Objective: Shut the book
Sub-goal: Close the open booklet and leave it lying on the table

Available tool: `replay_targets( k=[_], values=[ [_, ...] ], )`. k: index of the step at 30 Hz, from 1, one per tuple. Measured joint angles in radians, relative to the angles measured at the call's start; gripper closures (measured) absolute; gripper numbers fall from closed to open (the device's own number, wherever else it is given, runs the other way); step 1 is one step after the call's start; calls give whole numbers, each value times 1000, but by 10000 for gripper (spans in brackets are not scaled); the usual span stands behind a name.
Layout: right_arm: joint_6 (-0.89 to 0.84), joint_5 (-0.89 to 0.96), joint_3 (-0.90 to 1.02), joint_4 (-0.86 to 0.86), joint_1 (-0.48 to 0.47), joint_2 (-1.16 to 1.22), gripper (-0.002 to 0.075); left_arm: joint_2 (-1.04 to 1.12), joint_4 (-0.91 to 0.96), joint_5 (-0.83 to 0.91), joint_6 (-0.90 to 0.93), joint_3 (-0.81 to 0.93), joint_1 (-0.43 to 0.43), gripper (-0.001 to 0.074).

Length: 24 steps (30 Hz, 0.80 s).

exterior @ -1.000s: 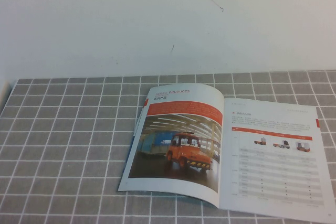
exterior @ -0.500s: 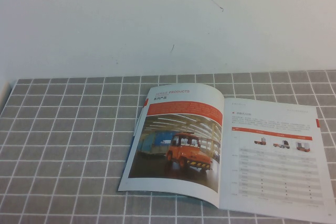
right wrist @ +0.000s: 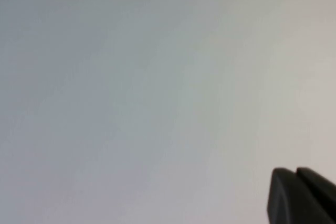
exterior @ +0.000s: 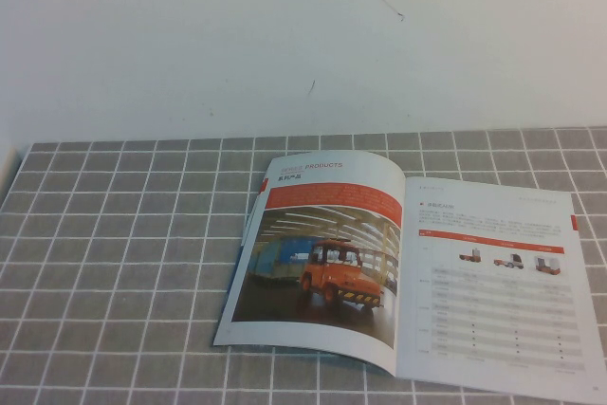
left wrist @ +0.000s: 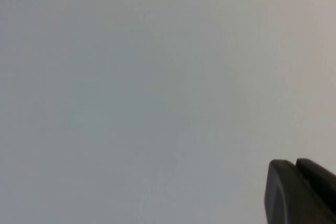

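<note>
Nearest, on the robot's own side and outside the high view: left gripper [left wrist: 302, 192], only a dark corner showing in the left wrist view against a plain pale surface, nowhere near the book. Open or closed, impossible to tell. Right gripper [right wrist: 302, 195] likewise, a dark corner against pale blankness, also missing from the high view. Grip state again impossible to tell.

Near and right of centre on the grey gridded worktop [exterior: 114, 263]: the book [exterior: 408, 272], lying open and untouched, its near right corner reaching the frame edge. Left page [exterior: 318, 258] with an orange vehicle photo, bowed up a little from the spine, edges of further leaves peeking out at the left. Right page [exterior: 498, 282] with a printed table, lying flatter. Farther back, bare worktop, then a white wall [exterior: 285, 45].

Step in hand, by judgement: the very start, approach not yet made. Next move probably calls for bringing one arm in low to an outer page edge, likely the raised left one, getting under it, and swinging it over the spine onto the other half without dragging the book across the worktop.
</note>
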Motion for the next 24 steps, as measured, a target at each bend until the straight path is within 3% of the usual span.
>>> replay_targets(
  k=[6, 10, 18, 24],
  values=[
    [30, -40, 0, 61, 0, 0, 728, 0, -3, -53, -44, 0, 0, 738],
    [37, 26, -11, 63, 0, 0, 728, 0, -48, -14, -59, 0, 0, 738],
    [39, 686, -335, 59, 0, 4, 728, 0, -69, 430, -73, -204, 0, 738],
    [39, 1079, -543, 61, 0, 148, 728, 104, -78, 557, -73, -368, 0, 738]
  ],
)
